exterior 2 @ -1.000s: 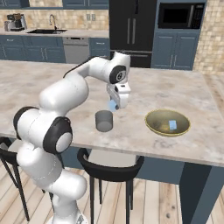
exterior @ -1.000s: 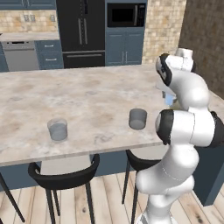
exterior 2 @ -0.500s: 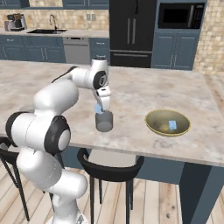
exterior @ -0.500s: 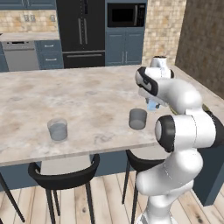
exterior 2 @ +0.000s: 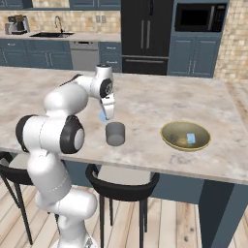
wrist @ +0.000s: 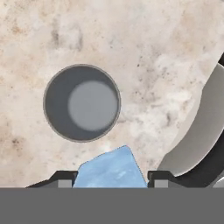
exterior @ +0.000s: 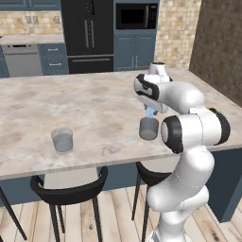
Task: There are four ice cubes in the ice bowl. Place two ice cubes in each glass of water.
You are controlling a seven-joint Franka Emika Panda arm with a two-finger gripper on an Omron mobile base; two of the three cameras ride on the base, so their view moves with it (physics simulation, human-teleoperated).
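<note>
Since a second ago the arm is swinging in from the bowl side toward the near glass, jaws closing slightly.

Left base view: gripper (exterior: pixel 150 112) is hanging just above the near glass (exterior: pixel 149 128), pinching a pale blue ice cube (exterior: pixel 150 113); far glass (exterior: pixel 62 140) is standing well apart on the mottled stone counter (exterior: pixel 85 101).

Right base view: shallow olive-gold bowl (exterior 2: pixel 185 136) is holding at least one cube.

Hand view: translucent cube is sitting between the fingertips, beside the round glass rim. Step: delivery; next, centring over the mouth, then releasing.
</note>
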